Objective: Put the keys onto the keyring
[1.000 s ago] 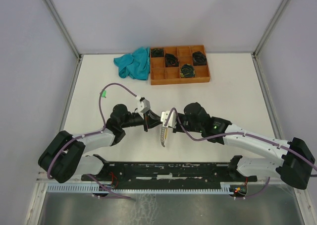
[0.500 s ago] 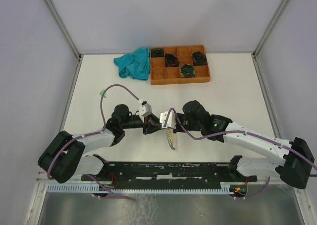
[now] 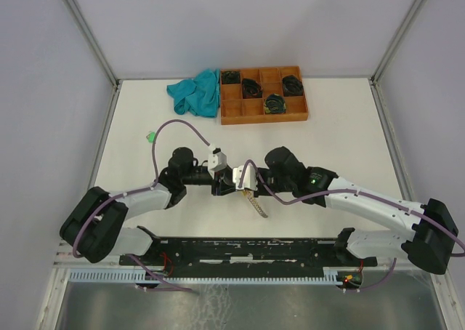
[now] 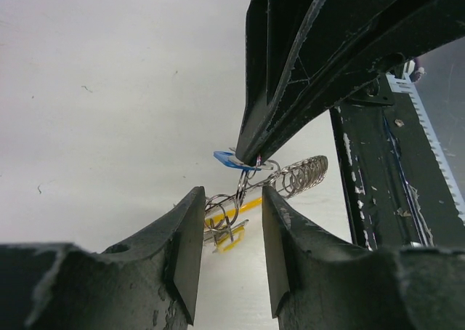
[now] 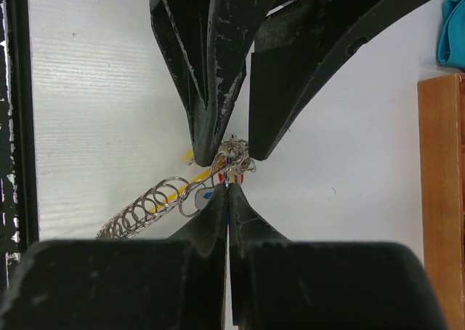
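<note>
The keyring is a bunch of thin silver rings with a yellow segment (image 4: 243, 208). It hangs between my two grippers, and a coil of rings (image 4: 301, 174) trails off it; the coil also shows in the top view (image 3: 256, 205) and the right wrist view (image 5: 142, 210). My right gripper (image 5: 228, 192) is shut on a blue-tagged key (image 4: 231, 160) at the ring cluster (image 5: 232, 153). My left gripper (image 4: 227, 235) is open, with one finger on each side of the rings. Red tags (image 5: 243, 174) show in the cluster. A small green tag (image 3: 150, 135) lies on the table to the left.
An orange-brown tray (image 3: 263, 110) with black coiled bundles stands at the back, and its edge shows in the right wrist view (image 5: 443, 199). A teal cloth (image 3: 196, 92) lies to its left. The black base rail (image 3: 240, 248) runs along the near edge.
Both grippers have shifted only a little and stayed close together. The dangling coil of rings has swung from pointing almost straight down to pointing down-right.
</note>
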### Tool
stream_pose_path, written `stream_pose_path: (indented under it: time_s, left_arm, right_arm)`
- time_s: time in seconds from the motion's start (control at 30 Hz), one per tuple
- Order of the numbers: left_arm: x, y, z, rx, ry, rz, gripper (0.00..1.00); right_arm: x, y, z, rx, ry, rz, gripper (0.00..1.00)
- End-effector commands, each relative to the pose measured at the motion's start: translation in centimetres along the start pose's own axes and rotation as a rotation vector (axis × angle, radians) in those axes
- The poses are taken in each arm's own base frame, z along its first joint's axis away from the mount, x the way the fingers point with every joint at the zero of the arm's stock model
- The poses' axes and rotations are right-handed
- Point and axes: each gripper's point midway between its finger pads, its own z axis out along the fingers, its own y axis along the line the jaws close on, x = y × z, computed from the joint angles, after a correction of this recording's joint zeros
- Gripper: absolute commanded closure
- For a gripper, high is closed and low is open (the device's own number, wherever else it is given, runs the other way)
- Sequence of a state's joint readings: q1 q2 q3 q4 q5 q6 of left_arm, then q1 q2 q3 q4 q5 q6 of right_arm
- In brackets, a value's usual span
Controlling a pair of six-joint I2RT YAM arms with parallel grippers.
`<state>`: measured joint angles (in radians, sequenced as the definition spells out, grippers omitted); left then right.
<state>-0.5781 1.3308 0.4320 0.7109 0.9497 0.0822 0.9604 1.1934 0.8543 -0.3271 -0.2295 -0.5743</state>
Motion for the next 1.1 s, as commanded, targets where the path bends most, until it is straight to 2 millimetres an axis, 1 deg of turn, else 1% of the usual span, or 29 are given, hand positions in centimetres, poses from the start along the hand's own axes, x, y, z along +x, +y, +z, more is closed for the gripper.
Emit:
stream_pose_path:
  time_s: [0.0, 0.27, 0.37, 0.47, 0.5, 0.67, 0.8, 0.93, 1.07]
  left_arm:
    - [-1.1, 0.0, 0.4, 0.057, -0.018, 0.073, 0.58]
    - [-0.8, -0.3, 1.0, 0.098, -0.008, 0.049, 0.7]
    - [-0.7, -0.4, 1.1, 0.103, -0.007, 0.045, 0.79]
    - [-1.1, -0.4, 1.0, 0.103, -0.012, 0.051, 0.94]
    - [-1.1, -0.4, 0.9, 0.097, -0.013, 0.054, 0.97]
    - [-1.5, 0.1, 0.5, 0.039, -0.018, 0.053, 0.97]
    - [-2.6, 0.7, 0.1, -0.007, -0.039, 0.033, 0.97]
    - [-4.0, 0.2, -0.4, -0.022, -0.084, 0.067, 0.97]
    - [-4.9, 0.3, -0.8, -0.058, -0.107, 0.087, 0.97]
  right_arm:
    - [-3.8, -2.0, -0.8, 0.046, -0.104, -0.041, 0.99]
    - [-4.2, -1.9, -0.9, 0.037, -0.117, -0.039, 0.99]
    - [-4.1, -1.9, -0.9, 0.039, -0.117, -0.038, 0.99]
    - [-3.9, -1.9, -1.1, 0.05, -0.108, -0.031, 0.99]
    - [-3.7, -2.0, -1.2, 0.06, -0.104, -0.03, 0.99]
    - [-2.0, -2.4, -1.9, 0.135, -0.064, -0.001, 0.99]
    - [-1.2, -2.0, -2.3, 0.149, -0.058, 0.023, 0.99]
    - [-0.6, -1.5, -2.0, 0.136, -0.044, 0.039, 0.99]
    - [-0.4, -1.2, -1.6, 0.123, -0.046, 0.05, 0.99]
